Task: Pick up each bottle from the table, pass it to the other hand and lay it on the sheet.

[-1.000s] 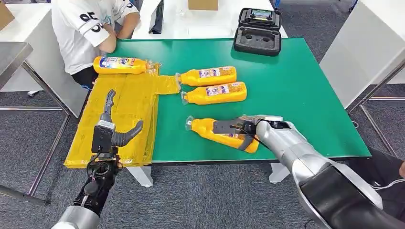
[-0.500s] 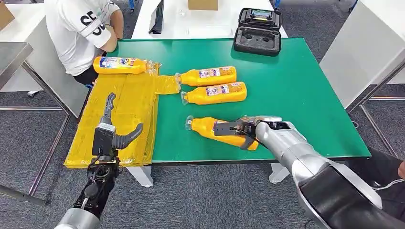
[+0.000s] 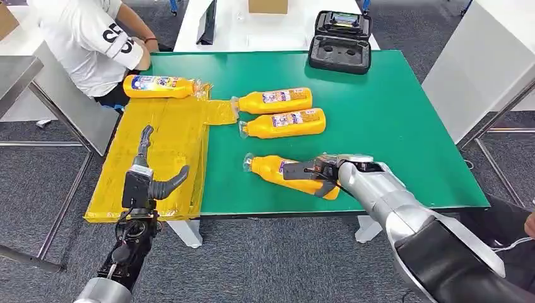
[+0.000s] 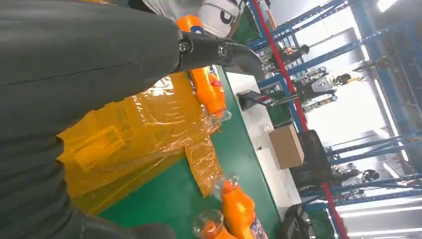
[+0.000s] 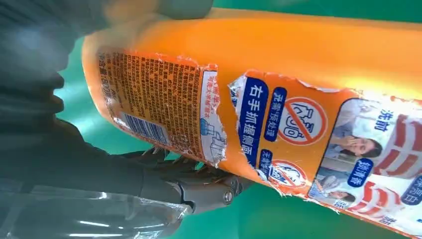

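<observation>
An orange bottle (image 3: pixel 272 170) lies on its side near the front edge of the green table (image 3: pixel 391 113). My right hand (image 3: pixel 315 173) grips its body; up close, the fingers (image 5: pixel 199 186) curl under the labelled bottle (image 5: pixel 278 74). Two more orange bottles (image 3: pixel 275 100) (image 3: pixel 285 123) lie side by side mid-table. Another bottle (image 3: pixel 158 86) rests at the far end of the yellow plastic sheet (image 3: pixel 170 136) on the table's left side. My left hand (image 3: pixel 150 180) hovers open over the sheet's near end, holding nothing. The left wrist view shows the sheet (image 4: pixel 144 134) and that bottle (image 4: pixel 208 92).
A person in a white shirt (image 3: pixel 94 38) sits at the table's far left corner, close to the sheet. A black open case (image 3: pixel 340 41) stands at the table's far edge. White tables flank both sides, and a grey metal table (image 3: pixel 19 69) is at left.
The near bottle has shifted slightly left in my right hand's grip. The person has leaned further left. My left hand has barely moved.
</observation>
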You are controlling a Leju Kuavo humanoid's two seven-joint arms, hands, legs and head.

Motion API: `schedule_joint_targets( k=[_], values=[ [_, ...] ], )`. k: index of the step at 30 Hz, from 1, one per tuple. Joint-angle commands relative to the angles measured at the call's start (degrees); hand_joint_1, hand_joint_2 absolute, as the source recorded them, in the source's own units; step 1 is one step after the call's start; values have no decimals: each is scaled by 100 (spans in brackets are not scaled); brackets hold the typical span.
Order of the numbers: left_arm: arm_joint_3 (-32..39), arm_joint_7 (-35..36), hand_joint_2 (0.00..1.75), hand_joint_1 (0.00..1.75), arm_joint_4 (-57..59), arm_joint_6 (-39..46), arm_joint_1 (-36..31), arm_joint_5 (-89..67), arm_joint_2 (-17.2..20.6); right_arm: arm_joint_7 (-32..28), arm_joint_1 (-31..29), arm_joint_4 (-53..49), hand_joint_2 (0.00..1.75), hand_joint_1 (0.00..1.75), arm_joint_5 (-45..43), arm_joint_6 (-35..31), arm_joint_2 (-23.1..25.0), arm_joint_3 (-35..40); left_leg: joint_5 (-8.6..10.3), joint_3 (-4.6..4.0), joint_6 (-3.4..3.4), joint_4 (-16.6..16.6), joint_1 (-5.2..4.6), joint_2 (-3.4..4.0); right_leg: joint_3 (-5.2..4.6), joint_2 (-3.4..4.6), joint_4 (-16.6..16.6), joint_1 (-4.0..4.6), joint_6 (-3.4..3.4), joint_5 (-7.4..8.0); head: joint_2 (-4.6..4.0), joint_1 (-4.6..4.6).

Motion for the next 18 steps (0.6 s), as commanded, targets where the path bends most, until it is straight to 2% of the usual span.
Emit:
schedule_joint_targets(
  k=[1, 7, 11, 16, 17, 18],
  values=[
    [98, 44, 175, 0, 303, -19, -108, -18, -7, -50, 17, 200, 175, 169, 11, -115, -6, 189, 3, -5, -11, -1, 9, 0, -1, -2, -6, 9, -11, 4, 0, 0],
    [146, 33, 175, 0, 243, 26, -6, -20, 23, -105, -113, 184, 175, 175, -75, -197, 66, 62, 10, -9, -17, -6, 13, 7, -7, 4, -12, 13, -17, 14, 0, 0],
    [240, 43, 175, 0, -33, 24, 171, -61, 36, -538, -266, -8, 175, 175, -373, -846, 193, -441, 1, -10, -10, 2, 4, 15, -15, 13, 3, 4, -10, 5, 0, 0],
    [260, 56, 175, 0, -112, 4, 212, -63, 38, -601, -280, -79, 175, 175, -420, -953, 199, -525, -1, -18, -11, 7, 5, 15, -19, 13, 8, 5, -11, 3, 0, -2],
    [316, 67, 175, 0, -279, -7, 289, -63, 34, -992, -194, -294, 175, 175, -585, -1366, 194, -797, 0, -12, -9, 3, 3, 9, -15, 8, 6, 4, -9, 2, 0, -2],
    [334, 66, 175, 0, -350, -20, 324, -61, 40, -1058, -186, -359, 175, 175, -576, -1467, 194, -823, 2, -18, -12, 6, 6, 5, -18, 4, 6, 6, -11, 4, 0, 0]
  ],
)
